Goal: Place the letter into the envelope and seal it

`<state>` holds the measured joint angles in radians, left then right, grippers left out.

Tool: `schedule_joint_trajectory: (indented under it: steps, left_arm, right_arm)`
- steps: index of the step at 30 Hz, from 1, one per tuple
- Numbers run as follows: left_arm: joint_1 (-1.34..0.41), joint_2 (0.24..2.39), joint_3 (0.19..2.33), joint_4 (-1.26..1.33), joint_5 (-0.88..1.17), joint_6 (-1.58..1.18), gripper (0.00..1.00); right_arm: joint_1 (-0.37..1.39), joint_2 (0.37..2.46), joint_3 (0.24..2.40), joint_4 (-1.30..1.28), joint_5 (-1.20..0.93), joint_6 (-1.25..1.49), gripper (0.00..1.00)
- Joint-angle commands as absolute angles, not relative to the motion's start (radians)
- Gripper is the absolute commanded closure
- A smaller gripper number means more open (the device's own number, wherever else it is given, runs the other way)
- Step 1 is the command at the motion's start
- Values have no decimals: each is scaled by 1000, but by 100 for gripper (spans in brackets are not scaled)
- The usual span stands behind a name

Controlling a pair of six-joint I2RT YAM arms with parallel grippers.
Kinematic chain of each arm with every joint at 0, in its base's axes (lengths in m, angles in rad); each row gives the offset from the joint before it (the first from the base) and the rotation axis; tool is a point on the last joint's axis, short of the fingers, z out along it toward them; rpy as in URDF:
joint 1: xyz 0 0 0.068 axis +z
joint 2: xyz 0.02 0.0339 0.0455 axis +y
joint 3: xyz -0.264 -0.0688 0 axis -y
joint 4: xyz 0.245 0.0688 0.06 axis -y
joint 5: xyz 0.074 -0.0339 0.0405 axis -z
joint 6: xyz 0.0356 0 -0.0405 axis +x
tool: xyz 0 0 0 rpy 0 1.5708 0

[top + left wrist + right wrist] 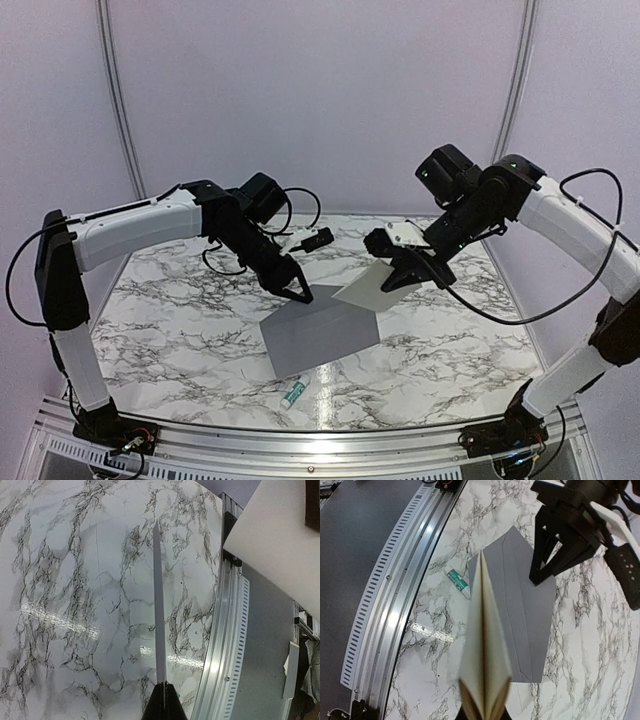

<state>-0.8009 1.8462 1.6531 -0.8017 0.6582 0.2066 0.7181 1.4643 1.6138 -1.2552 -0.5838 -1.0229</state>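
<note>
- My left gripper [298,291] is pinched closed on the far edge of the flat, plain grey paper envelope [325,340]. It holds that edge up off the white marble-patterned table [170,320], and the rest of the envelope is in the air too, above mid-table.
- My right gripper [398,278] is clamped on the thin, off-white creased paper letter [362,289]. The letter hangs in the air just beyond the envelope's far right corner and is not yet inside.
- Risk: the letter splays into a V along its fold, so I judge its leading edge could catch the envelope's lip instead of sliding under.
- Risk: if the left pinch has both layers, there is no mouth to enter. I cannot tell which it holds.
- Risk: the envelope is held at one point only, so a push could swing it toward the small green-and-white tube [292,393].
- Only the right wrist view shows the V. The left wrist view shows the pinched grey sheet edge-on. Only the left wrist view shows the gap between letter and envelope.
</note>
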Motion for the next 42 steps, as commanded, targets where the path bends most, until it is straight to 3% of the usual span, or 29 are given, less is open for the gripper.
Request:
schedule_joint_trajectory:
  steps: [1,11,42]
  left_arm:
    - [-824,1870,1691,-845,691,205,100]
    - [-878,1895,1718,-850,740,169,100]
    - [-912,1954,1767,-850,844,157,100]
  right_arm:
    - [791,1523,1674,-1298,-527,-1018,100]
    - [889,1599,1762,-1303,-459,-1003,100]
    - [954,1611,1657,-1265,-329,-1006,100]
